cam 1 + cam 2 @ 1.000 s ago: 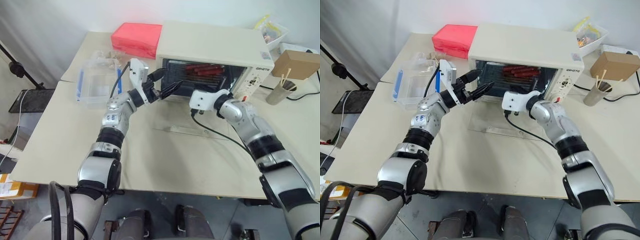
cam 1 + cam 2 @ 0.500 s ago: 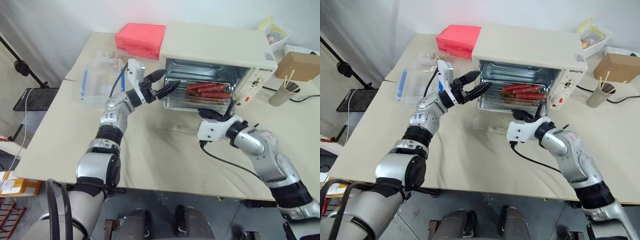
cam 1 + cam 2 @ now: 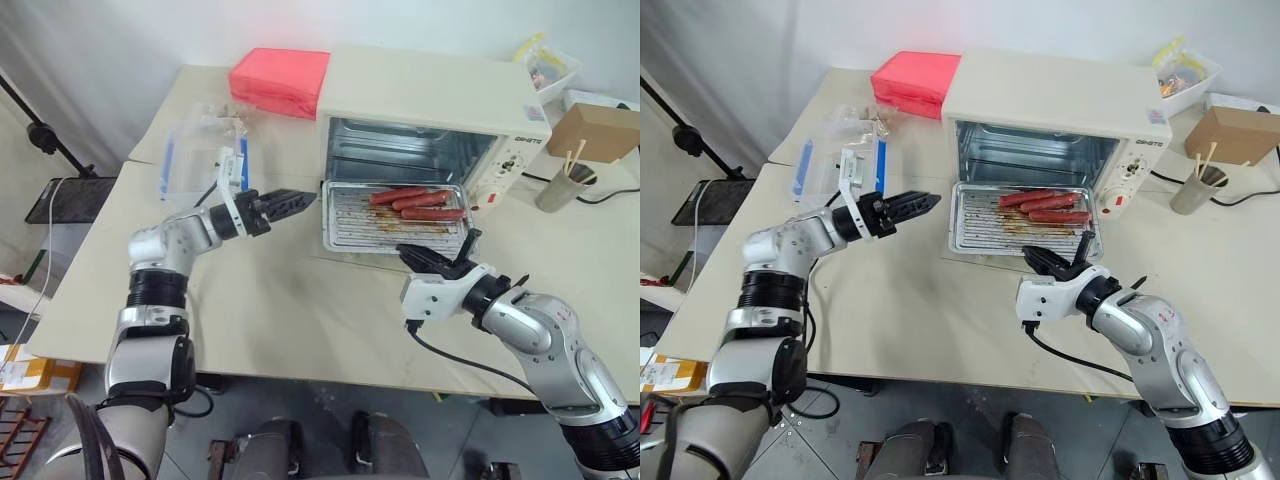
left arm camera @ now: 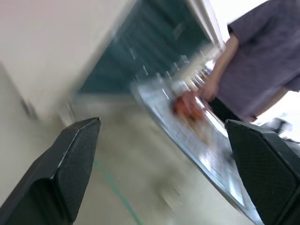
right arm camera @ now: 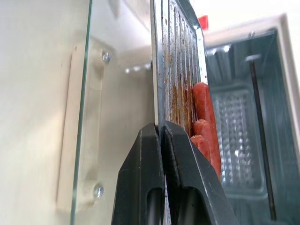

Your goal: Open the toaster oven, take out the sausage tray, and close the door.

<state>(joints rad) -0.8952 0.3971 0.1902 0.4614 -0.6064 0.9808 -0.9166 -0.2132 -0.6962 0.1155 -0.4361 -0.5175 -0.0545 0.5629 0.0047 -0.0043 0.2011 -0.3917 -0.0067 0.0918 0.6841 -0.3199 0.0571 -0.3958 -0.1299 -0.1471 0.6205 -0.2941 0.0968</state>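
Tray withdrawal under way, with the sausage tray (image 3: 392, 216) drawn out of the toaster oven (image 3: 432, 110).

Left of the oven's open mouth, the left gripper (image 3: 297, 203) hangs with its fingers spread wide, holding nothing; a second ago it was up against the oven's left front corner and has since dropped back toward the clear plastic box (image 3: 200, 160). In front of the oven, the tray is held above the lowered door (image 5: 86, 84), three sausages along its far side, where a second ago it sat inside on the rack. The right gripper (image 3: 437, 262), fingers pressed together on the tray's near rim, has backed away from the oven with it. Next, judging by this, the tray must clear the door and be set on the table (image 3: 300, 310), then the door swung up.
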